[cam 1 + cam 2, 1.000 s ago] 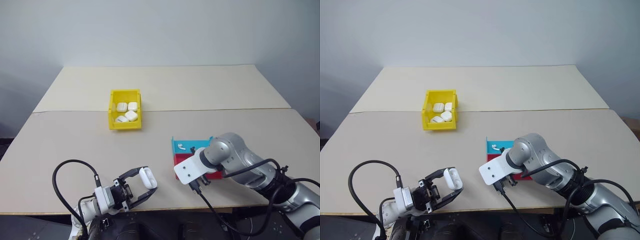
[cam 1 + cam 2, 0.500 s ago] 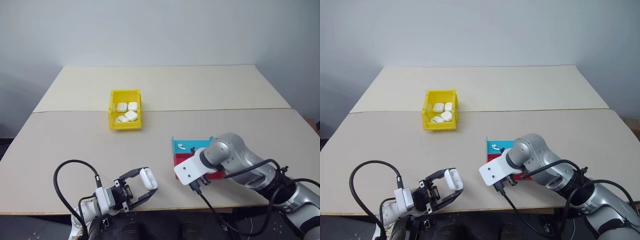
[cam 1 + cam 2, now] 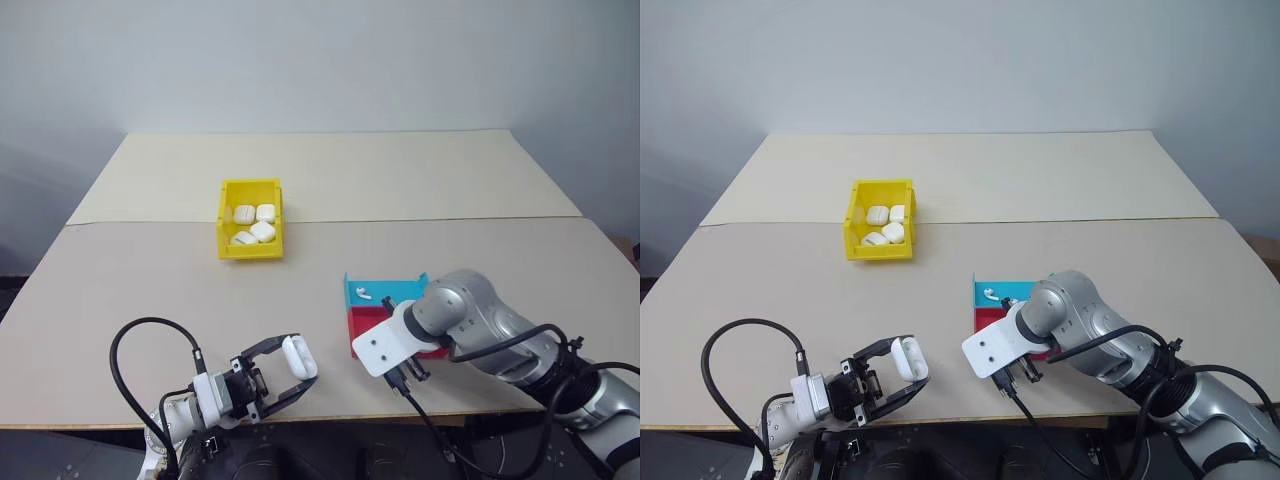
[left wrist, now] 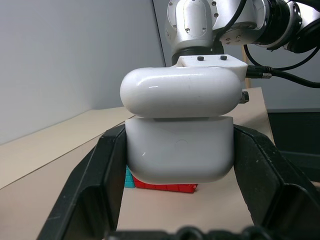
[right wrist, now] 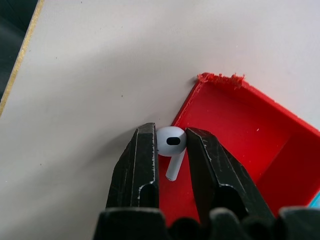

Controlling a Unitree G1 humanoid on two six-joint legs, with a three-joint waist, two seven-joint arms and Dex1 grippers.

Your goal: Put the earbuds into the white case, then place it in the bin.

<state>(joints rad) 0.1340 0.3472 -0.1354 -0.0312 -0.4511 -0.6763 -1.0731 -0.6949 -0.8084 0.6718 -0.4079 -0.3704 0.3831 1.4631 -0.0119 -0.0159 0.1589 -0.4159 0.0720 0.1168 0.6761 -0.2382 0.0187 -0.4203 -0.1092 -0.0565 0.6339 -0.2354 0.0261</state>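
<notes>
At the lower left of the left eye frame, the left pincer (image 3: 290, 372) is clamped tight on the white case (image 3: 297, 357), one black finger pressing each side. In the left wrist view the case (image 4: 180, 132) sits upright between those fingers (image 4: 95, 185) with its lid swung wide open.

Lower right of centre in the frame, the right pincer (image 5: 172, 150) points steeply down at the near corner of the red tray (image 5: 240, 135). Its two fingers (image 5: 142, 165) are drawn close together around one earbud (image 5: 171, 150), touching its head on both sides, the short stem hanging between them over the tray's edge.

Just behind the red tray, touching it, lies the teal tray (image 3: 372, 290), with a second earbud (image 3: 363, 294) lying in it.

Farther up the desk (image 3: 140, 290), left of centre in the frame and well apart from both arms, stands the yellow bin (image 3: 249, 251). Several white cases (image 3: 255, 222) lie inside it.
</notes>
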